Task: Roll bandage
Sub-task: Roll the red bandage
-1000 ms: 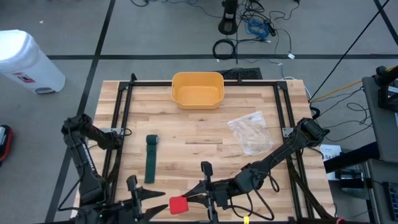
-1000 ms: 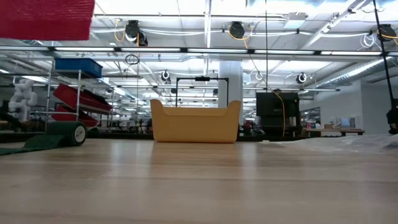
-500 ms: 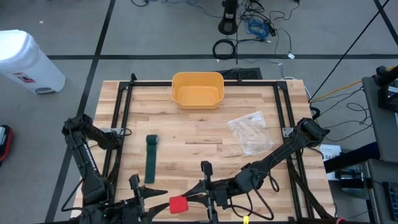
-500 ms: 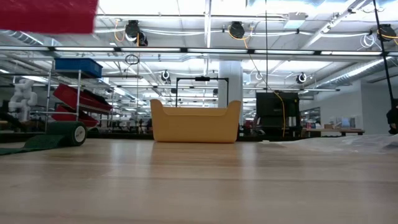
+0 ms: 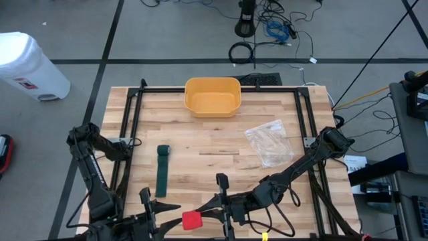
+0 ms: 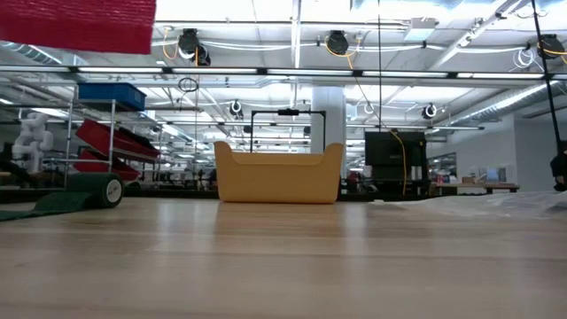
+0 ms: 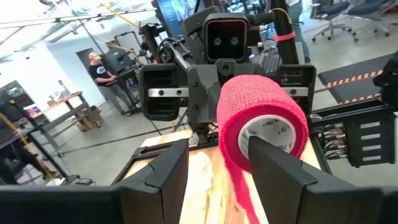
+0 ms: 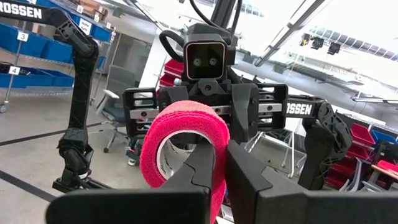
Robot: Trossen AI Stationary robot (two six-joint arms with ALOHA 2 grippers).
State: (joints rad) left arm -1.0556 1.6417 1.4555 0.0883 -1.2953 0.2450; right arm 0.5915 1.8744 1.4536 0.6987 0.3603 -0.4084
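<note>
Your two grippers are facing each other at the near edge of the light wooden plank table (image 5: 221, 144), with the red roll of stretchy bandage (image 5: 192, 220) hanging in the air between them, not resting on the wood. The right gripper (image 5: 212, 213) has its fingers pinched nearly together on the wall of that roll; in the right wrist view you see the two dark fingers (image 8: 245, 177) closed up with the pink-red band (image 8: 180, 146) wrapped over them. The left gripper (image 5: 167, 209) sits just beside the roll with its fingers spread fairly wide. In the left wrist view the roll (image 7: 261, 124) sits between those fingers with a loose tail of bandage drooping down from it, and one finger (image 7: 280, 174) crosses in front of the roll's open end. I can't tell if the left fingers actually touch it.

From the low camera you only catch the roll as a red block (image 6: 78, 25) up in the top corner, clear above the tabletop.

Rest of the table: a dark green strip of bandage with one end rolled up (image 5: 162, 170) lies flat on the left side, a yellow plastic tub (image 5: 212, 96) sits at the far edge, and a crumpled clear plastic bag (image 5: 269, 142) is over on the right.
</note>
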